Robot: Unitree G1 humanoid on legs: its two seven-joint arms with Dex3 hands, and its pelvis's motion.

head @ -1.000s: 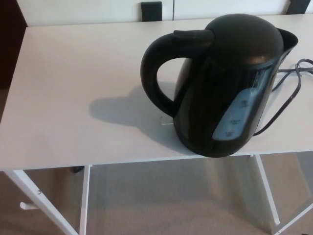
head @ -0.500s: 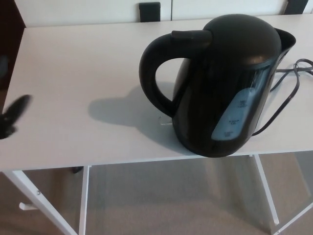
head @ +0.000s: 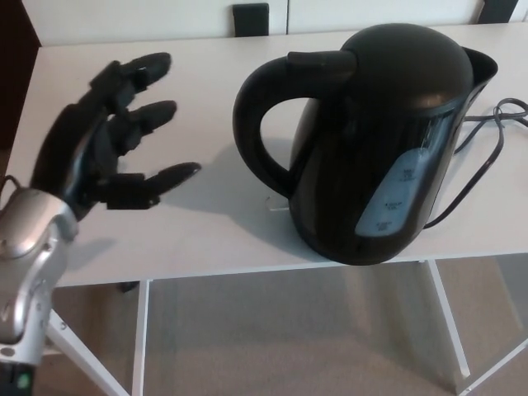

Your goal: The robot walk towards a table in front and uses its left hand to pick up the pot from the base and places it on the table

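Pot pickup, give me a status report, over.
Left hand open, hovering over the table left of the handle, no contact. Right hand not in view. Pot upright near the table's front edge. Path to handle clear; cord trails right.

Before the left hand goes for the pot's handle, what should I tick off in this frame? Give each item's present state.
1. Left hand open, fingers apart, holding nothing: ok.
2. Handle of the pot turned toward the left hand, nothing in between: ok.
3. Hand in contact with the handle: not ok; bare table shows between them.
4. Pot upright: ok.
5. Base seated under the pot: cannot tell; the pot's body hides it.
6. Cord on the pot's far side from the hand: ok.
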